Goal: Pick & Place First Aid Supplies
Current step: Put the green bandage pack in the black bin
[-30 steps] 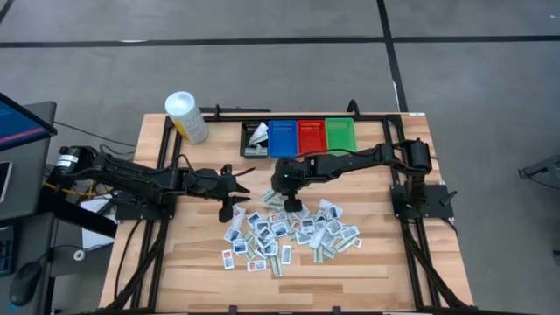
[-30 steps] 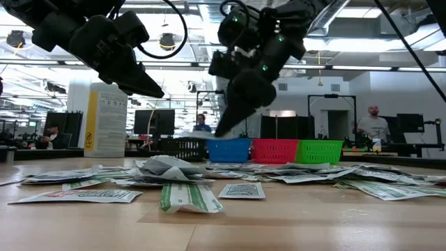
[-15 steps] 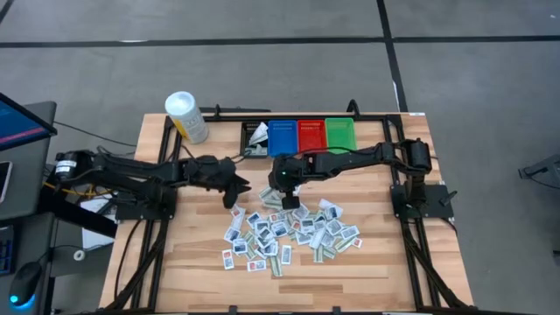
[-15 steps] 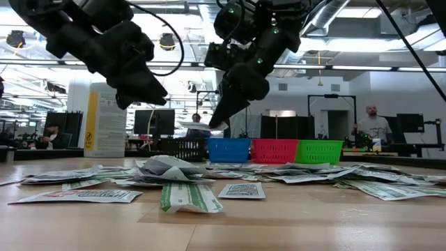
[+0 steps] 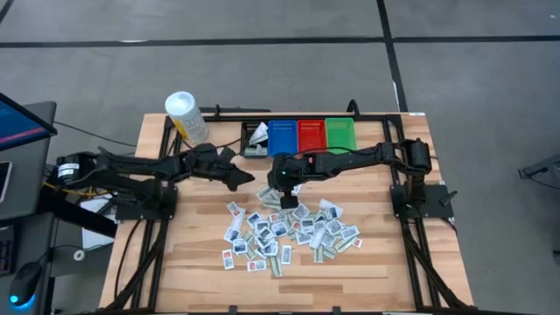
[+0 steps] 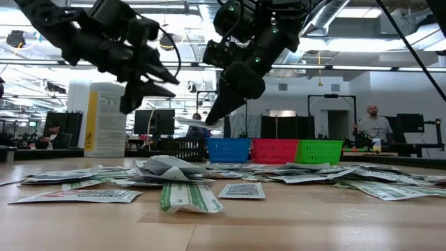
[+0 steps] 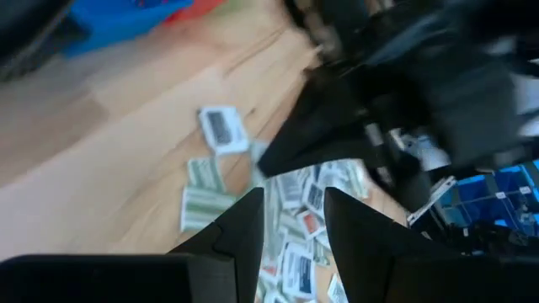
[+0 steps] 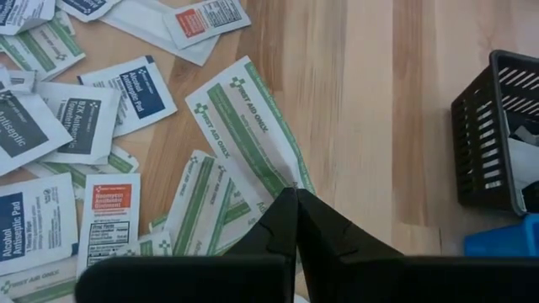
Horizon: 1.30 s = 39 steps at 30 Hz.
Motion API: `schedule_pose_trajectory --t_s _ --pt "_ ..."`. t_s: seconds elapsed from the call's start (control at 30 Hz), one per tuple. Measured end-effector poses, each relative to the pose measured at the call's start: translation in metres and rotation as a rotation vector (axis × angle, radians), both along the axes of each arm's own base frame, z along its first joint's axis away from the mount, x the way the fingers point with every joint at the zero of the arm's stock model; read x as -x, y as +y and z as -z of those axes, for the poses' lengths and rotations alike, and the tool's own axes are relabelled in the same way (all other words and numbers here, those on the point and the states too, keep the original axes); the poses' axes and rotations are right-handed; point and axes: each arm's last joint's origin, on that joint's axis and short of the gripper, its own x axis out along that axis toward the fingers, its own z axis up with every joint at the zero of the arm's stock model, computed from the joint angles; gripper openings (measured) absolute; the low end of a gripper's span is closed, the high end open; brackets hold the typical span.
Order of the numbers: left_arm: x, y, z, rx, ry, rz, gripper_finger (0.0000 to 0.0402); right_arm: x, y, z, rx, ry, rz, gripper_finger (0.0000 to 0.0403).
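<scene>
Several small flat first aid packets (image 5: 289,232) lie in a loose pile mid-table. My right gripper (image 8: 296,194) hangs over the pile's far side, shut on a white packet with green stripes (image 8: 248,126); the low view shows this packet (image 6: 194,123) edge-on, above the table. My left gripper (image 5: 243,180) stands open in the air left of the right one, short of the black bin (image 5: 255,138). Nothing shows between its fingers (image 7: 244,227). My right gripper pinches the green-striped packet at one short end (image 8: 289,178) between its two fingertips, slanting down from the table's far right. The packet sticks out roughly level beyond the tips, lifted clear of the pile.
Black, blue (image 5: 283,136), red (image 5: 311,135) and green (image 5: 339,133) bins stand in a row at the table's far edge; the black one holds some packets. A white tub (image 5: 186,116) stands at the far left. Bare wood lies near the front edge.
My left gripper has gone from the pile's left edge toward the far edge and the black bin, rolling about its own axis on the way.
</scene>
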Motion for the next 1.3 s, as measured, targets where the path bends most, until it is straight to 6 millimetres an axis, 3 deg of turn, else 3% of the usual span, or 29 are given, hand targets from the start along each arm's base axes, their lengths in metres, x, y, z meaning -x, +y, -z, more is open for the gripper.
schedule_pose_trajectory --t_s 0.13,0.5,1.3 --pt "-0.007 0.002 0.016 0.035 0.058 -0.008 0.0126 0.000 0.000 0.000 0.000 -0.004 -0.001 0.0000" --pt "-0.028 0.004 0.041 0.143 0.020 0.046 0.0112 -0.001 0.000 -0.001 0.000 -0.008 0.000 0.0000" --pt "-0.031 0.003 0.042 0.161 0.011 0.082 0.0111 -0.003 -0.001 -0.004 0.042 -0.046 0.013 0.0000"
